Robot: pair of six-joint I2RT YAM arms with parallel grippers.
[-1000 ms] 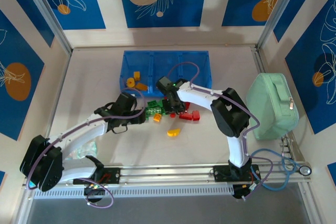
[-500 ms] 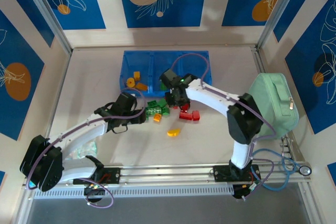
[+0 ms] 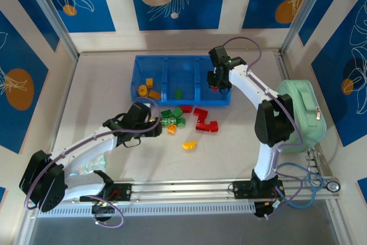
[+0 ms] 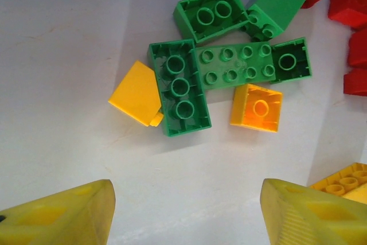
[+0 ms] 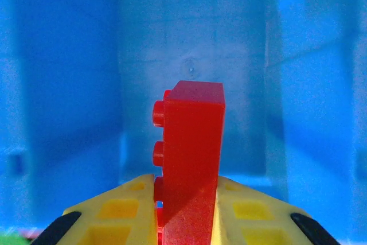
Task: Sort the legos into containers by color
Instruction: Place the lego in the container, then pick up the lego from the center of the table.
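The right gripper (image 3: 217,82) is clenched on a red brick (image 5: 192,142), holding it on edge with its studs facing left. It hangs over the right-hand compartment (image 5: 189,44) of the blue tray (image 3: 182,59). That compartment looks bare beneath it, which fits the sorting: yellow bricks (image 3: 148,88) lie in the left one and a single green brick (image 3: 178,93) in the middle.

So the step in hand, as I read it, is dropping the red one here. To do it well I'd bring the brick closer to the floor before letting go, since a piece held on end could bounce or tip over the low wall if released from high up. I'd also aim for the centre, away from the divider on the green side, and open the jaws fully so the brick doesn't cling to one pad.

More red bricks (image 3: 205,121) lie on the table (image 3: 103,84) just on the near side of the tray. The left gripper (image 4: 186,210) hovers with its jaws parted and empty over the green cluster (image 4: 229,67), beside a small orange brick (image 4: 256,107). Its route to the tray should avoid the right arm.
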